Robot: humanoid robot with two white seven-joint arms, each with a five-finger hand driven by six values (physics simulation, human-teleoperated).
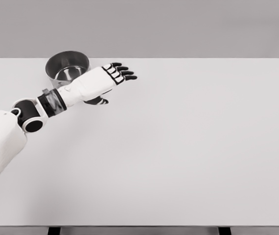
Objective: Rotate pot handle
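Head view, single frame. The left arm [12, 132] enters at the lower left edge and reaches diagonally up and to the right across the table [188, 147]. The upper segment is white; a round black joint shows at the elbow, then a dark band at the wrist.

The left hand [98, 83] is stretched out flat, back of the hand facing up. The fingers [122, 72] are extended and slightly fanned, pointing right and a little toward the far edge. The thumb [99, 101] sticks out below the palm on the near side. The hand holds nothing.

The pot [67, 66] is a round metal one, upright, open mouth toward the camera, standing at the far left of the table near the back edge. The forearm and hand cross just in front of its near right side. Cannot tell whether the hand touches the pot wall. The pot handle cannot be made out from this angle.
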